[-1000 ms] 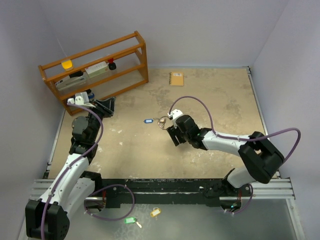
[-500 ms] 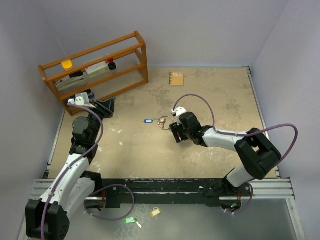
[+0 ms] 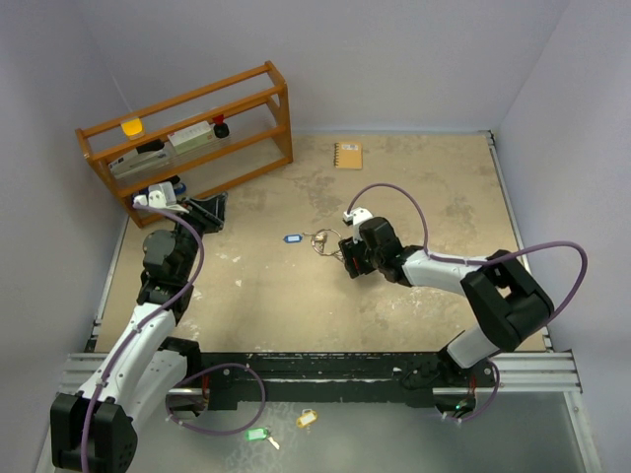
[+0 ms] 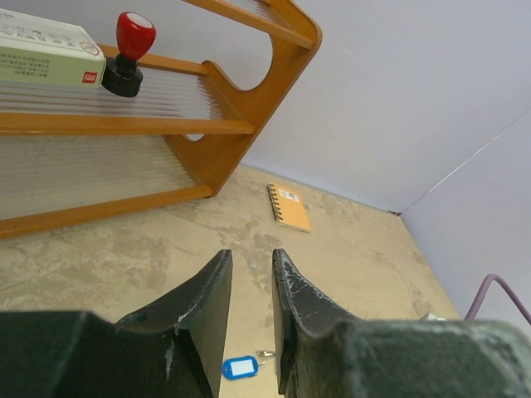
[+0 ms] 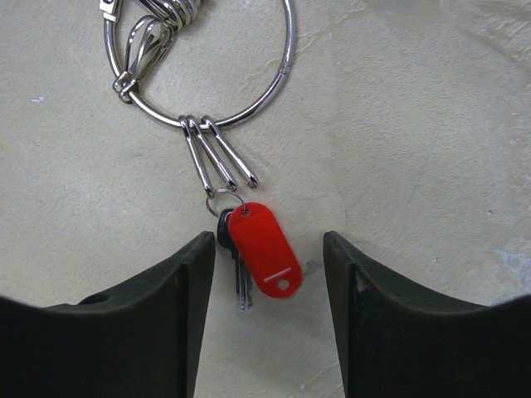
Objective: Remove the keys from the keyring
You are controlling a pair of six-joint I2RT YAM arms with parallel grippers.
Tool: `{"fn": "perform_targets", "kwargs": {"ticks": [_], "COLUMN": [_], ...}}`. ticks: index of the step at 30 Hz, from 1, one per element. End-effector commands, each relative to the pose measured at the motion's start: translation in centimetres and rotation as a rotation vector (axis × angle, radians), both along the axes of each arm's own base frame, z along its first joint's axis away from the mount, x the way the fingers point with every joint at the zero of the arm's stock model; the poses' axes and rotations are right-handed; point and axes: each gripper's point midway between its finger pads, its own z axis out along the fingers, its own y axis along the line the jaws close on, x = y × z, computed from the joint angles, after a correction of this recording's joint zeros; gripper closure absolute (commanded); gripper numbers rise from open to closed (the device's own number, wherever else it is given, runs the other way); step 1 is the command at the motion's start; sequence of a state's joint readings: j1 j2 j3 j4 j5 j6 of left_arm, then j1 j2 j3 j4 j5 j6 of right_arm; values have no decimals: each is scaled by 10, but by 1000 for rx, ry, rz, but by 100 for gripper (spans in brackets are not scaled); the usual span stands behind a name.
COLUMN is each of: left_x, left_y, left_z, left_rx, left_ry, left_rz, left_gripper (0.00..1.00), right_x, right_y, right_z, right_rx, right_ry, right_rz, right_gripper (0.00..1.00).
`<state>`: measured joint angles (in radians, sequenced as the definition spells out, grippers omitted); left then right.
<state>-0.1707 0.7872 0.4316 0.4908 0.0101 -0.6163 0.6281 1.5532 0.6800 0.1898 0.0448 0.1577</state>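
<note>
From above, the keyring is seen lying mid-tabletop, with the blue tag just to its left and the right gripper just beside it. The left gripper is held near the shelf. At the left wrist, its jaws are seen slightly parted and empty. At the right wrist, the jaws are spread either side of the red tag, which is not touched.

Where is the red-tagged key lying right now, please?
In the right wrist view, the red-tagged key lies on the table between the open jaws of the right gripper, attached to the keyring just beyond.
</note>
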Motion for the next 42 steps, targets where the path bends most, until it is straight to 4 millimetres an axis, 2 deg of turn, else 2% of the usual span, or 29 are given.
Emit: {"fn": "perform_targets", "kwargs": {"ticks": [1,11,20,30,35,40,42], "left_x": [0,-1,-1,-1,-1,-1,-1], "left_y": [5,8,10,11,12,13,13], "left_z": [10,12,12,11,10,10,10], "left_rx": [9,9,6,8,10,10,10], "left_ry": [-45,-48,-47,-45,-43,-42,-42], "left_rz": [22,42,51,57,61,69,71], "left_gripper": [77,77,77,77,77,77,77], "right_x": [-9,-22,-19,-13,-11,-7,-4], "right_y": [3,-6,14,20,22,21,22], "right_z": [-10,-21,-25,-28,-36,-34,-28], "right_rx": [15,-72,-54,-51,-65,-77,-78], "right_ry": [48,110,125,126,148,139,125], "right_rz": [8,-2,43,39,32,22,21], "right_gripper": [45,54,55,56,73,99,100]}}
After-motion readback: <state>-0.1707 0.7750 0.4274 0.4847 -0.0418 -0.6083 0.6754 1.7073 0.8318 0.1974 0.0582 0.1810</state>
